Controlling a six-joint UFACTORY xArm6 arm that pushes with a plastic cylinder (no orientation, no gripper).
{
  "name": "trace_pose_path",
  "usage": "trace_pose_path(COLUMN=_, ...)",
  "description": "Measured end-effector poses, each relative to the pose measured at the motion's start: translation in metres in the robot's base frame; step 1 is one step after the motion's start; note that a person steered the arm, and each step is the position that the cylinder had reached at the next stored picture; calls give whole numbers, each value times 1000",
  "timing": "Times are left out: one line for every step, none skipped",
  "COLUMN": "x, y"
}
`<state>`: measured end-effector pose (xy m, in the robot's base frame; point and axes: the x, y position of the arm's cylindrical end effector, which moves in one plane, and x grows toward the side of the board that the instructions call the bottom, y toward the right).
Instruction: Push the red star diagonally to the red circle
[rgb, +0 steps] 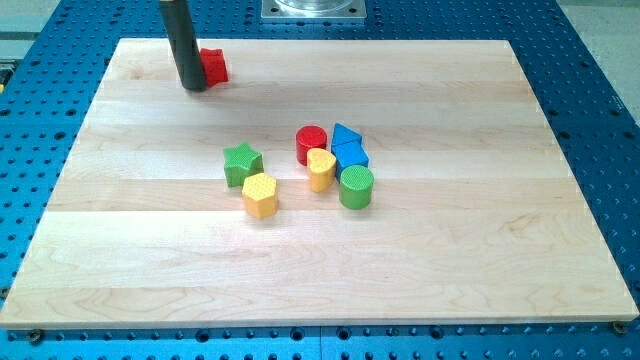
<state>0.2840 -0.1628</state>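
The red star (214, 66) lies near the view's top left of the wooden board (150, 250), partly hidden behind the dark rod. My tip (194, 87) rests on the board right against the star's left side. The red circle (311, 144) stands near the board's middle, well to the lower right of the star, at the top left of a cluster of blocks.
Next to the red circle are a blue triangle (345, 136), a second blue block (351, 156), a yellow heart (321, 169) and a green circle (356, 186). A green star (242, 164) and a yellow hexagon (260, 194) sit to the left of the cluster.
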Motion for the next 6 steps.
trace_pose_path(x=8, y=22)
trace_pose_path(x=-3, y=40)
trace_pose_path(x=-4, y=86)
trace_pose_path(x=-17, y=113)
trace_pose_path(x=-49, y=87)
trace_pose_path(x=-59, y=43)
